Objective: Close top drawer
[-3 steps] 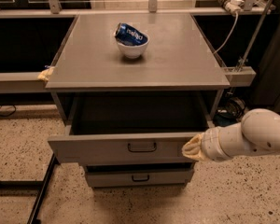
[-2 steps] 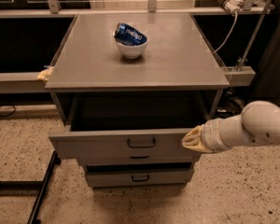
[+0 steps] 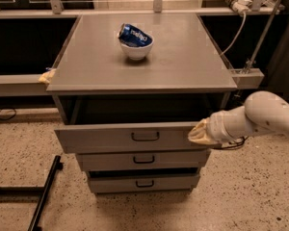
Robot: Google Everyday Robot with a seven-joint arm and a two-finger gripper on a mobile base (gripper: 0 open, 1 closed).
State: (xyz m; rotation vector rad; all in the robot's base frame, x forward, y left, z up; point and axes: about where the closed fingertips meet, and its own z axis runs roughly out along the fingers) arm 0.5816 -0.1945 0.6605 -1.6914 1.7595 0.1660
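Observation:
The top drawer (image 3: 111, 137) of the grey cabinet stands part way open, its flat front carrying a dark loop handle (image 3: 145, 136) in the middle. My gripper (image 3: 198, 134) comes in from the right on a white arm and rests against the right end of the drawer front. Its tips are tan and lie close together against the panel. Below it are two slimmer grey drawers (image 3: 143, 159), the lowest (image 3: 143, 182) slightly ajar.
A white bowl (image 3: 136, 49) holding a blue crumpled can (image 3: 134, 35) stands on the cabinet top (image 3: 183, 66). A black metal leg (image 3: 44, 196) lies on the speckled floor at left. Shelving rails and a white cable (image 3: 236, 28) run behind the cabinet.
The drawer has slid inward toward the cabinet. My gripper has moved with it, staying on the right end of the front panel.

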